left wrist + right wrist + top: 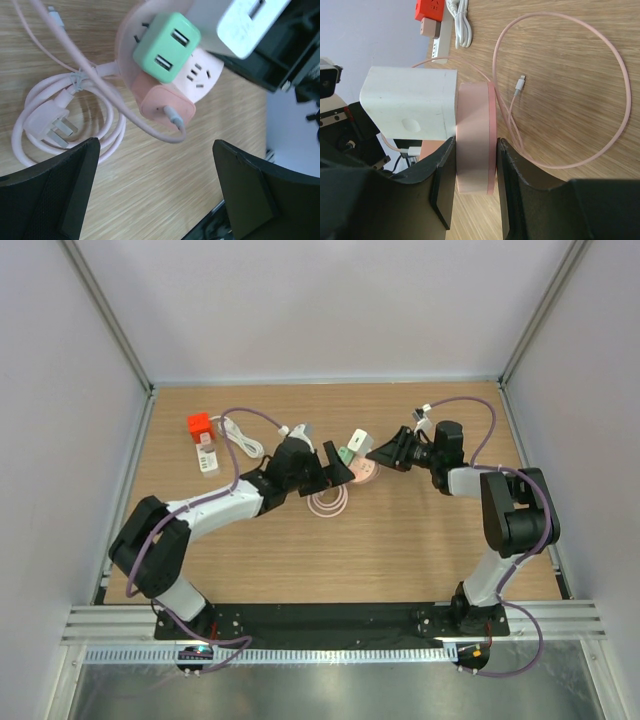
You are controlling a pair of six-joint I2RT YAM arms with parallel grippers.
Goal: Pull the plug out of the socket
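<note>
**Q:** How should the pull be handled from here?

**A:** The pink socket (pixel 472 115) is pinched edge-on by the right gripper (pixel 474 160), jaws closed tight on its faces, around the middle of the table (pixel 400 550). So it probably just needs to be held steady. The plug should be taken by its flat sides and drawn straight out along its pins. If it's twisted, the socket could get levered out of the grip.

**Q:** And the other hand?

**A:** The left gripper (pixel 155 185) is spread wide, with nothing held or touched. It's moving just short of the pink adapter (pixel 165 102). The green plug (pixel 167 47) is seated beside that, and the white plug (pixel 250 22) further off. Which one is meant can't be told.
</note>
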